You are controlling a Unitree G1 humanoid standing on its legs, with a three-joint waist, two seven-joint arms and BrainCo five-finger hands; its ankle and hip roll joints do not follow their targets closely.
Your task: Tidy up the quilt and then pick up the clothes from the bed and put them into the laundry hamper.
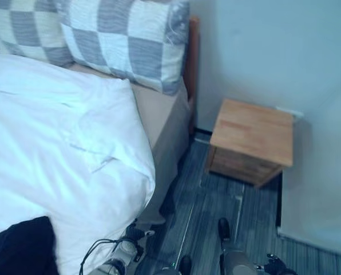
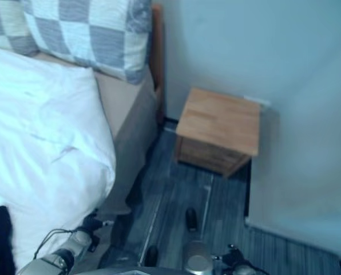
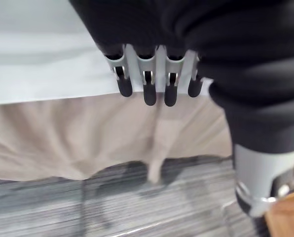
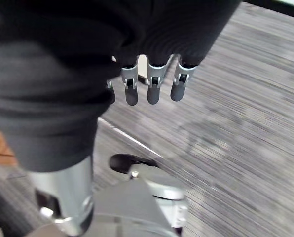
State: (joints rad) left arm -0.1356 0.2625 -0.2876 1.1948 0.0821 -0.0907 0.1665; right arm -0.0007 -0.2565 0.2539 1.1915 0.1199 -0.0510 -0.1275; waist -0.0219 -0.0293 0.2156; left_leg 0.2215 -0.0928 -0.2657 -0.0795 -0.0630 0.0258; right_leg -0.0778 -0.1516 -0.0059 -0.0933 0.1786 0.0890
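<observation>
A white quilt [image 1: 56, 149] covers the bed, rumpled, with its edge hanging over the bed's right side. A piece of dark clothing [image 1: 22, 246] lies on the quilt at the near left corner. My left hand [image 3: 148, 79] hangs beside the bed with straight fingers and holds nothing; past it are the quilt's edge [image 3: 38, 74] and the tan bed skirt [image 3: 88, 133]. My right hand [image 4: 154, 81] hangs over the grey striped floor [image 4: 236, 98], fingers straight and empty.
Two grey-and-white checked pillows [image 1: 125, 40] lean at the head of the bed on a tan sheet [image 1: 156, 106]. A wooden nightstand [image 1: 253, 134] stands to the right of the bed against a pale wall. Grey plank floor lies between bed and nightstand.
</observation>
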